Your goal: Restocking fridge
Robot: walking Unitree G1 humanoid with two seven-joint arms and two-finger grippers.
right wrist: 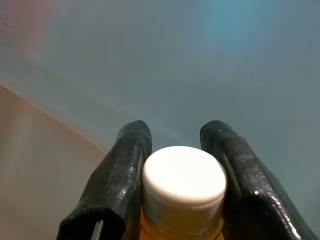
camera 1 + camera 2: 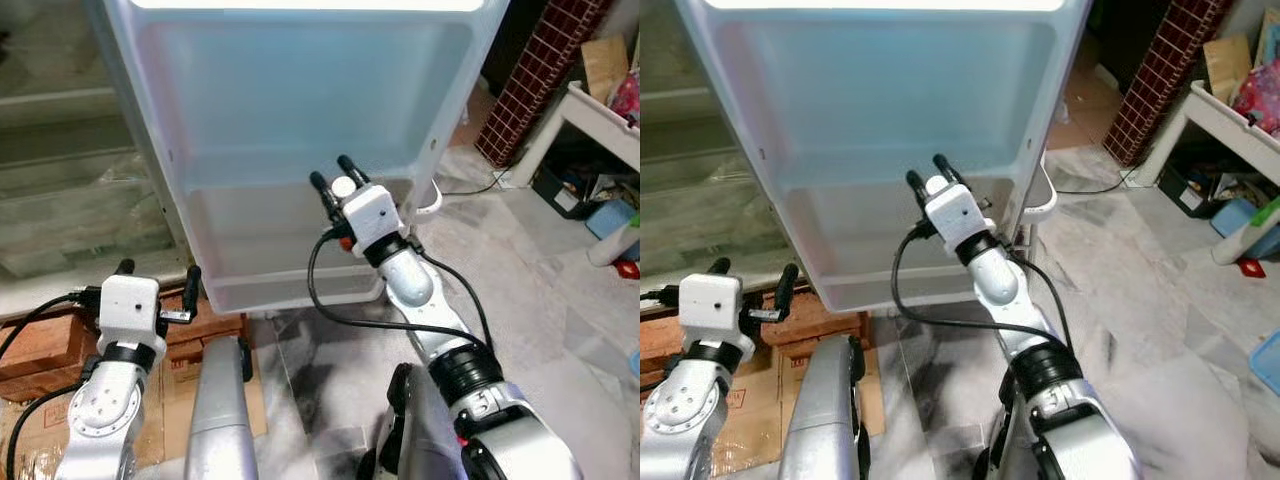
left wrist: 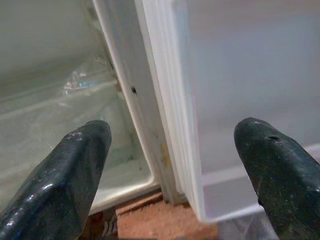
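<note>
The open white fridge door [image 2: 300,90] stands before me, its lower door shelf [image 2: 290,285] near the floor. My right gripper [image 2: 334,172] is raised against the door's inner face, above that shelf. It is shut on a bottle with a white cap [image 1: 183,182] and orange contents; the cap [image 2: 343,186] peeks out between the fingers. My left gripper [image 2: 157,273] is held low at the left, open and holding nothing, at the door's hinge edge [image 3: 165,110]. The fridge interior [image 2: 70,170] with its glass shelves lies to the left.
Brown cardboard and bricks [image 2: 40,345] lie under the fridge at the lower left. A red brick pillar [image 2: 530,80] and a white table [image 2: 600,120] with clutter beneath stand at the right. The marble floor [image 2: 540,290] stretches to the right.
</note>
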